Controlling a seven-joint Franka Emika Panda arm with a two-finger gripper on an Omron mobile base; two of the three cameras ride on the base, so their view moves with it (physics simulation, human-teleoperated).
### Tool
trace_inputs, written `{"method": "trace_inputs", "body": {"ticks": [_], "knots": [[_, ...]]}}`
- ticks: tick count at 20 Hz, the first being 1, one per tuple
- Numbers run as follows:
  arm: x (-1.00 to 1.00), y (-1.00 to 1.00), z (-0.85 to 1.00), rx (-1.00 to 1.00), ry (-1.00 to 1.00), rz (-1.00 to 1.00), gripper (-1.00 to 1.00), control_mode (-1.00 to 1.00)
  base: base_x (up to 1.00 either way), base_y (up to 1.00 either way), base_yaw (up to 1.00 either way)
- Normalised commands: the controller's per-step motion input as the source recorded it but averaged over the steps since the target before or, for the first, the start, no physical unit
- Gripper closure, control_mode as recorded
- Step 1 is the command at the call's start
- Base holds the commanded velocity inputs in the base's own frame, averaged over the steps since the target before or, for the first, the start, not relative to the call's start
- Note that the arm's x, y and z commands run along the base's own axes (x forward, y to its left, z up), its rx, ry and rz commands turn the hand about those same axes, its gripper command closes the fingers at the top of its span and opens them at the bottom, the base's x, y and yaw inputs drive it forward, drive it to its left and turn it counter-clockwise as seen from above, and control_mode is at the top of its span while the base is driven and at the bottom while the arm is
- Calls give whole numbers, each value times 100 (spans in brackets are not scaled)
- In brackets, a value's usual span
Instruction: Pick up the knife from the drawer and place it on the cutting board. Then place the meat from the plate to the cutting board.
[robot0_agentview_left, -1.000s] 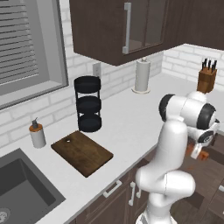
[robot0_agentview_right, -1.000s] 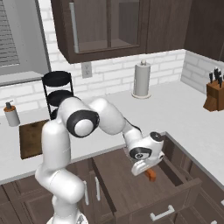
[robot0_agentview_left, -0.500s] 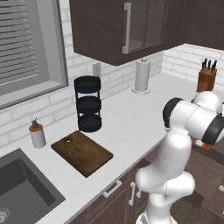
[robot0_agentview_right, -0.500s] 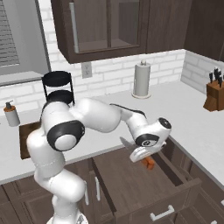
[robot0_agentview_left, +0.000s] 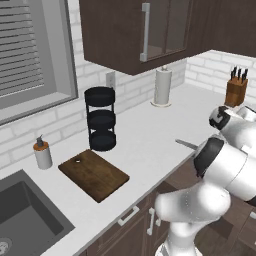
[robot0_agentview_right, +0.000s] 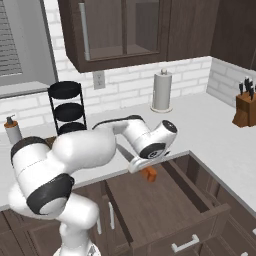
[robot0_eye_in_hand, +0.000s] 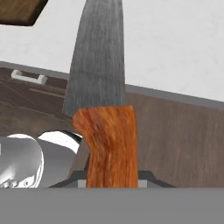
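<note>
The gripper (robot0_agentview_right: 145, 167) was clamped on the orange handle of the knife (robot0_eye_in_hand: 103, 113), holding it in the air above the open drawer (robot0_agentview_right: 165, 207), near the front edge of the counter (robot0_agentview_right: 215, 130). The grey blade pointed out over the counter top. The cutting board (robot0_agentview_left: 93, 174) lay bare near the counter's front edge, between the sink (robot0_agentview_left: 25, 215) and a black tiered rack (robot0_agentview_left: 101, 119).
</note>
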Motion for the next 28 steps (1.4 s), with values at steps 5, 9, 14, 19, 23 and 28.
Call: {"method": "trace_inputs", "body": {"ticks": [5, 9, 14, 19, 23, 28], "knots": [[2, 99, 22, 0, 0, 8, 100, -100, 0, 0, 0], [-11, 92, 0, 0, 0, 24, 100, -100, 0, 0, 0], [-3, 88, 0, 0, 0, 21, 100, -100, 0, 0, 0], [0, 91, 0, 0, 0, 17, 100, -100, 0, 0, 0], [0, 94, 0, 1, 0, 15, 100, -100, 0, 0, 0], [2, 100, 9, 2, 0, 4, 100, -100, 0, 0, 0]]}}
